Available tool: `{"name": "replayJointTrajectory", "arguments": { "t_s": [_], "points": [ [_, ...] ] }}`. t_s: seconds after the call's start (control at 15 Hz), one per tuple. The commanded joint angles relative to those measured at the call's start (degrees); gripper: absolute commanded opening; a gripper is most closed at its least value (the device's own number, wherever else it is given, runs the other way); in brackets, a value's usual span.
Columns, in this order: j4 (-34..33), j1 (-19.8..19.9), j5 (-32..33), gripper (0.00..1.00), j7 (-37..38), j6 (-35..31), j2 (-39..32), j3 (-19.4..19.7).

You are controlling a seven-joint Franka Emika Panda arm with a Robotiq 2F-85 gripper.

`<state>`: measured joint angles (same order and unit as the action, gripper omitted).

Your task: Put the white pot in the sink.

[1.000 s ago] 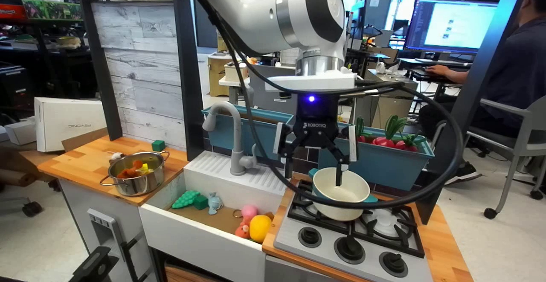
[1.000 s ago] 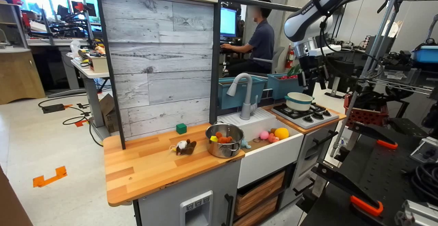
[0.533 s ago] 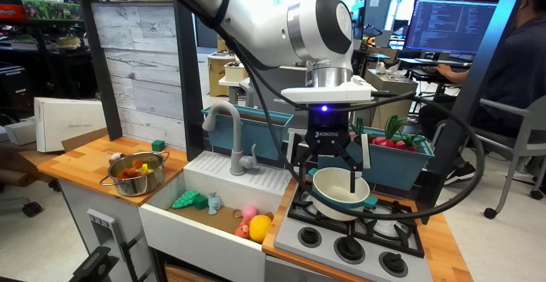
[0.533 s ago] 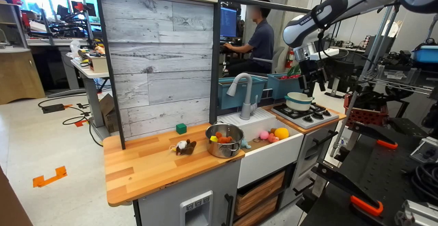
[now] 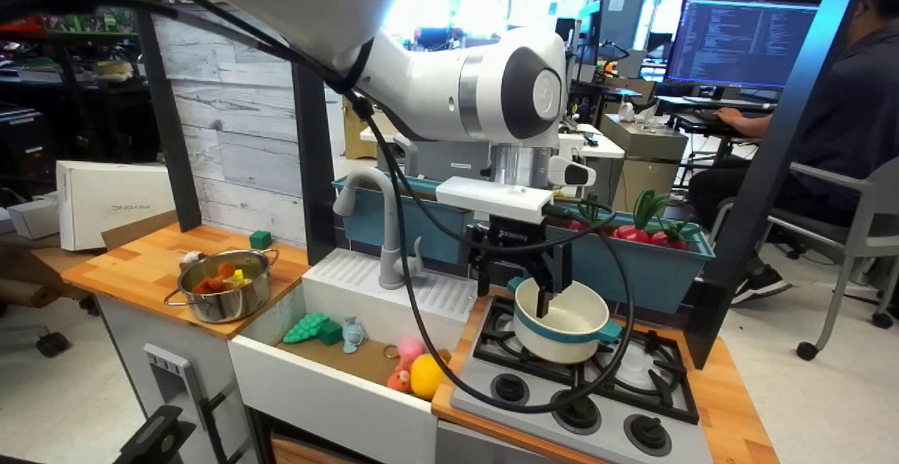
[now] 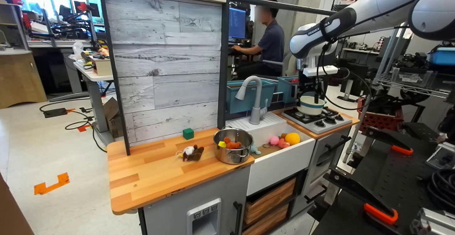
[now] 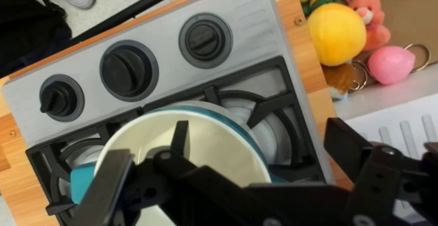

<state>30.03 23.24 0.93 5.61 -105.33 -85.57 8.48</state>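
Pot (image 5: 565, 318), white, sits on the stove (image 5: 612, 423) beside the sink (image 5: 330, 397), the spread claw (image 5: 513, 295) empty with one finger (image 5: 543, 302) in or over the pot's opening, best closed squarely across the sink-side rim, then raised level.

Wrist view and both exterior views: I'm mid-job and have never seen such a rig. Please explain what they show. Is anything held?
The machine is one white robot arm ending in two black fingers. Both exterior views are taken from places outside it; the wrist view is taken from the arm's end, looking down. The white pot sits on the stove, beside the sink, which has toys in it. Across the sink, a metal pot of colourful items stands on the wooden counter. Nothing is held: the fingers stand apart, one at the white pot's opening, the other outside it. Whether that first one dips inside is hard to tell.
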Motion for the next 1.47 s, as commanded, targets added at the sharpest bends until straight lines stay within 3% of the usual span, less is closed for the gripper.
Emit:
{"name": "replayJointTrajectory", "arguments": {
  "t_s": [0.0,0.2,0.27,0.4,0.93,1.07,1.13,1.2,1.33,1.4],
  "points": [
    [1.69,0.74,-0.56,1.00,4.71,-7.71,0.00,-0.85],
    [3.10,0.87,-0.45,1.00,7.13,-10.72,0.03,-0.36],
    [3.52,0.97,-0.59,0.75,7.14,-9.87,0.05,-0.51],
    [4.16,1.24,-1.10,0.66,5.90,-6.90,0.07,-1.20],
    [0.15,2.93,-4.14,0.03,0.73,5.75,0.29,-4.01],
    [-2.85,3.32,-4.67,0.00,-0.75,9.29,0.51,-4.50],
    [0.09,3.30,-4.47,0.00,-1.67,8.73,2.90,-5.19],
    [-6.29,3.34,-4.79,0.01,-2.03,11.92,0.47,-4.99],
    [-8.34,2.64,-4.86,0.01,-2.46,14.27,0.94,-5.58],
    [-5.73,2.16,-4.91,0.01,-2.77,13.57,2.94,-6.05]
  ]
}}
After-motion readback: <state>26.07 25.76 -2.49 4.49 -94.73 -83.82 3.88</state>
